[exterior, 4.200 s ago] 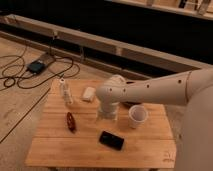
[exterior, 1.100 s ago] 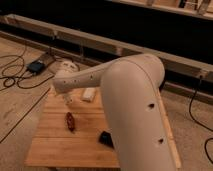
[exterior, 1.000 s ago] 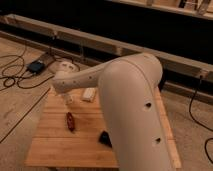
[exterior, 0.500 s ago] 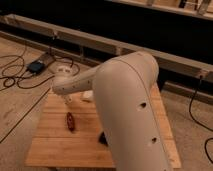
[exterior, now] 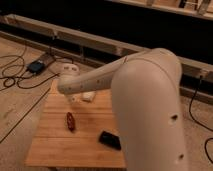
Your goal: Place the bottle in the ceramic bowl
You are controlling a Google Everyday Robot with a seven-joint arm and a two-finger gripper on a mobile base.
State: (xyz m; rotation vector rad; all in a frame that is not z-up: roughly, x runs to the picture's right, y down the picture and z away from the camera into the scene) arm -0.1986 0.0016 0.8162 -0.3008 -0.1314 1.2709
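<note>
Where the pale arm [exterior: 150,100] bulked closest to the camera, it covered the whole stretch of the wooden bench [exterior: 55,147] to the right of a black phone [exterior: 109,139] and overlapped that phone's right side, hiding the ceramic bowl. The phone itself lay dark and low on the wood, toward the bench's near edge. To the left of the phone and a little farther back lay a small dark-red oblong object [exterior: 70,121], well apart from it. Farther back again from the ceramic bowl, a white block [exterior: 89,96] rested on the bench, just under the arm's slimmer forward link. The end effector [exterior: 73,98] hung off the arm's tip just left of that block, over the far left part of the bench, well apart from the ceramic bowl; it was shut, but whether it was holding anything could not be told. The bottle could not be picked out for certain, as the arm's tip covered that far corner. Beyond the bench, far left of the ceramic bowl, cables [exterior: 15,75] and a small dark box [exterior: 37,66] lay on the floor.
</note>
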